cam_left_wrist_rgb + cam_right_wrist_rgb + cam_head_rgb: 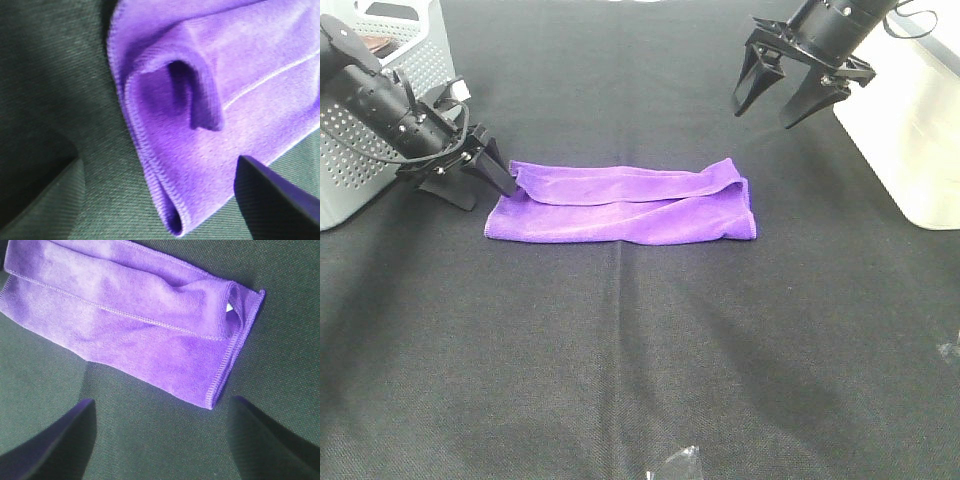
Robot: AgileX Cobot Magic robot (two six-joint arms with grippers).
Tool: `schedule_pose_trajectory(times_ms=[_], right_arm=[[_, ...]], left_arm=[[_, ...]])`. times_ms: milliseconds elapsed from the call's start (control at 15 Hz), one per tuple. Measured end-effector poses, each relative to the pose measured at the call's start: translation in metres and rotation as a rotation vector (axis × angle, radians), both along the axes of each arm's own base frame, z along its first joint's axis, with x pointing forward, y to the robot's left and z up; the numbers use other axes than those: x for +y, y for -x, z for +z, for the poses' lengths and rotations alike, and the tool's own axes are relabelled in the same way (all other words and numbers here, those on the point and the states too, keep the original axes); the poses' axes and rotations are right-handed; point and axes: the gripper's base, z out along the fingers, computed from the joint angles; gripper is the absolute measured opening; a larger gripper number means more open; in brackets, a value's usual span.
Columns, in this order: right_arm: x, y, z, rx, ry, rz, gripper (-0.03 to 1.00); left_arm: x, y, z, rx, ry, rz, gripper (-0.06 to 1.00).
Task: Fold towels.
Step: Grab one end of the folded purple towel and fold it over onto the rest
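Black surface (620, 380): towel (620, 205) probably folded once, another fold left. My left hand (490, 188) at its end, right hand (763, 115) beyond it, both apart, empty.

The left arm (370, 95) and the right arm (830, 25) are coloured black all over. The left one is shaped like a thick round tube, with tiny shiny dots on it. A thin black cable (365, 152) is fixed beside it. The left gripper (485, 185) and the right gripper (765, 115) are each made with two pointy black fingers.
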Motion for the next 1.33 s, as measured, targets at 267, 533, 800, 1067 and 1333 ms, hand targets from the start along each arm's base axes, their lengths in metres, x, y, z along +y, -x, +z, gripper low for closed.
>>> schedule_pose_trajectory(times_ms=[267,533,800,1067,1333], right_arm=[[0.000,0.000,0.000,0.000,0.000,0.000,0.69],[0.000,0.000,0.000,0.000,0.000,-0.001,0.69],[0.000,0.000,0.000,0.000,0.000,-0.001,0.69],[0.000,0.001,0.005,-0.010,-0.002,-0.001,0.69],[-0.001,0.005,0.021,-0.044,-0.006,-0.001,0.69]], left_arm=[[0.000,0.000,-0.001,0.018,0.006,0.025,0.76],[-0.021,0.001,-0.012,0.071,0.012,0.043,0.75],[-0.066,0.009,-0.015,0.080,0.020,-0.038,0.75],[-0.070,0.010,-0.021,0.095,0.020,-0.037,0.38],[-0.071,0.009,-0.021,0.082,-0.017,-0.063,0.01]])
